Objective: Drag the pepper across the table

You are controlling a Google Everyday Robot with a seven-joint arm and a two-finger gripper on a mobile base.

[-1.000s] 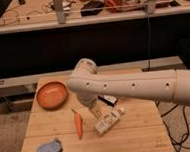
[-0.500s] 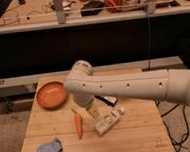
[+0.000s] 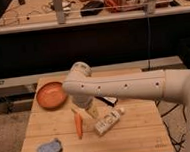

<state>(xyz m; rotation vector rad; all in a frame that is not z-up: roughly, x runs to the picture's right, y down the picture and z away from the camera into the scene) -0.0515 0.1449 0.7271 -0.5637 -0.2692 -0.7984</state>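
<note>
Now | one pepper (image 3: 78, 125) | one bowl (image 3: 51, 94) | end effector (image 3: 90, 110) near pepper

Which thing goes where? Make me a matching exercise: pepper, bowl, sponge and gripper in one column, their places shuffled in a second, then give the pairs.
Things
1. pepper
2. orange bowl
3. blue sponge
4. gripper

Places
A. near left corner of the table, as the picture shows it
B. under the arm, just right of the pepper's far end
C. far left corner of the table
D. flat on the table's middle, left of the white bottle

Pairs: 1-D, 2-C, 3-A, 4-B
</note>
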